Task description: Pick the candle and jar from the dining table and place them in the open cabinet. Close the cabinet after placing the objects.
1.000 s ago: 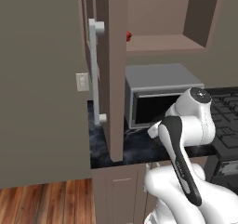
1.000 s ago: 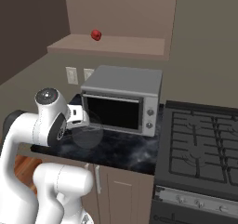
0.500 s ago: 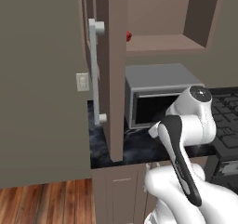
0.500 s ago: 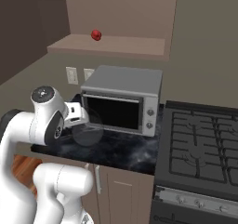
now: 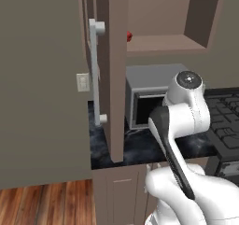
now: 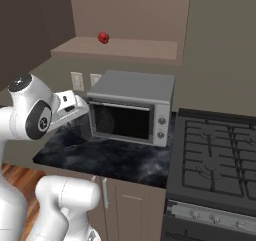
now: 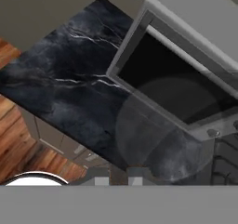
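Left base view: the cabinet door [image 5: 111, 70] stands open, edge-on toward the camera, with its long pale bar handle [image 5: 96, 74] on the left face. Behind the door edge the candle [image 5: 129, 36], small, round and bright red, sits on the cabinet shelf [image 5: 158, 44], partly hidden by the door. The white arm [image 5: 184, 112] rises from the lower right in front of the grey microwave [image 5: 144, 86].

Right base view: the candle [image 6: 103, 37] rests on the shelf [image 6: 117, 49] left of its middle, above and to the left of the microwave [image 6: 132, 107]. The hand [image 6: 70, 104] reaches out level, just beside the microwave's left side and above the black marble-look surface [image 6: 100, 157]. A gas stove [image 6: 217, 157] adjoins the surface on the right. Two wall outlets [image 6: 77, 80] sit on the wall behind the arm.

Hand view: camera looks down on the veined black surface [image 7: 60, 88] and the dark microwave window [image 7: 172, 86], with wood floor [image 7: 18, 148] beyond the surface edge. The jaws [image 7: 116, 175] show as two small grey tips at the bottom, close together, the see-through jar held at them; how far open, cannot tell.
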Controlling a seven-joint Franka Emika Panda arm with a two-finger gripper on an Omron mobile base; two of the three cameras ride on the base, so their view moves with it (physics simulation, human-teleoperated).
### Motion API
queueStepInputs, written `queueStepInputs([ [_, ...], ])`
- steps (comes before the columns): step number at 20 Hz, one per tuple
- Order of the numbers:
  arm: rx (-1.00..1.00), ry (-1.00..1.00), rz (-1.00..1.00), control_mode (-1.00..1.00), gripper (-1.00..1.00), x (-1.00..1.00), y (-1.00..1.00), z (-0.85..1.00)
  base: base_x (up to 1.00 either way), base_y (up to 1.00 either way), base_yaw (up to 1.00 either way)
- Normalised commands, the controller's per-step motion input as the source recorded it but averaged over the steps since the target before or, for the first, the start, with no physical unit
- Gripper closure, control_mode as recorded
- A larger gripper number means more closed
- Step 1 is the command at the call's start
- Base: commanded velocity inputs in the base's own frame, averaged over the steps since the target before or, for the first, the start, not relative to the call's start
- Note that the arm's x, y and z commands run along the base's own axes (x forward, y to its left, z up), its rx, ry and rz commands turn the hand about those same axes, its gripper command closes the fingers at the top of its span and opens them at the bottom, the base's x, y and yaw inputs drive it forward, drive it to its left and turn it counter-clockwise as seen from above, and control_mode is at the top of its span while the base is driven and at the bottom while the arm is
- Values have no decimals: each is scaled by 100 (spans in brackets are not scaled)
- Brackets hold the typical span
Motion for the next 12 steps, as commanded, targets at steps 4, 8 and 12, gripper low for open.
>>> queueStepInputs([
  [4,-15,0,4,-100,100,-2,-21,65,0,0,0],
  [8,-10,0,10,-100,100,-10,-31,59,0,0,0],
  [12,-10,0,16,-100,100,-12,-25,59,0,0,0],
])
